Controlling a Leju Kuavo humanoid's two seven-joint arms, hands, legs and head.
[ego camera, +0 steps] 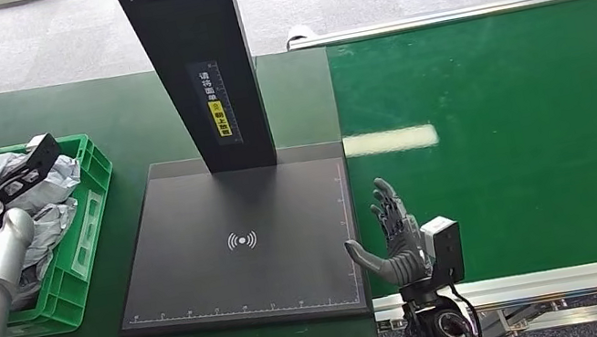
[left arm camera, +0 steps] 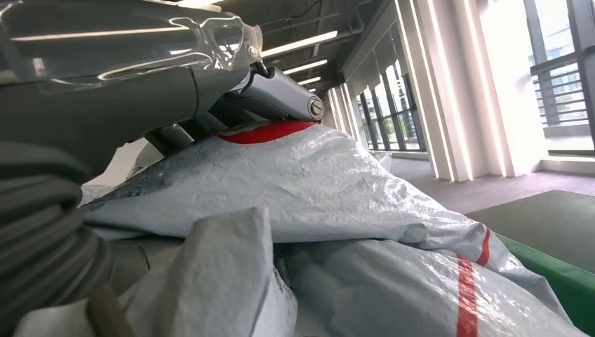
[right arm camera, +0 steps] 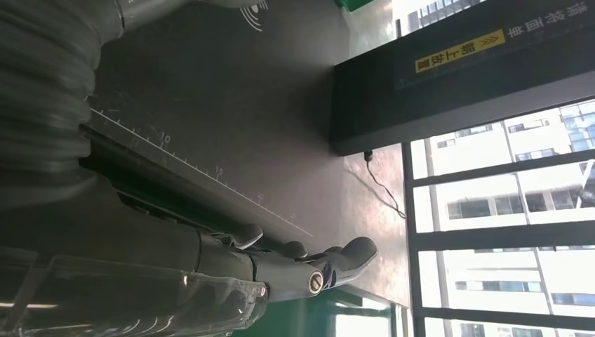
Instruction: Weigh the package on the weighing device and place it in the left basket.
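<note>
Grey plastic mailers (ego camera: 48, 189) lie heaped in the green basket (ego camera: 92, 228) at the left end of the bench (ego camera: 128, 115), and the package is somewhere in that pile; which bag it is cannot be told apart. The left arm reaches over the basket and covers much of the heap in the head view, where the left hand (ego camera: 30, 167) shows just as a dark shape above the bags. In the left wrist view its fingers (left arm camera: 281, 95) lie down on a crumpled grey bag (left arm camera: 295, 182) with a red patch showing under them; whether they grip the bag or merely rest on it cannot be told. The black weighing device (ego camera: 239, 244) stands beside the basket, platform bare, its upright column (ego camera: 196, 57) cut off by the frame's top edge. The right hand (ego camera: 391, 240) stands upright with fingers spread, holding nothing, at the platform's right edge beside the green conveyor belt (ego camera: 530, 137).
</note>
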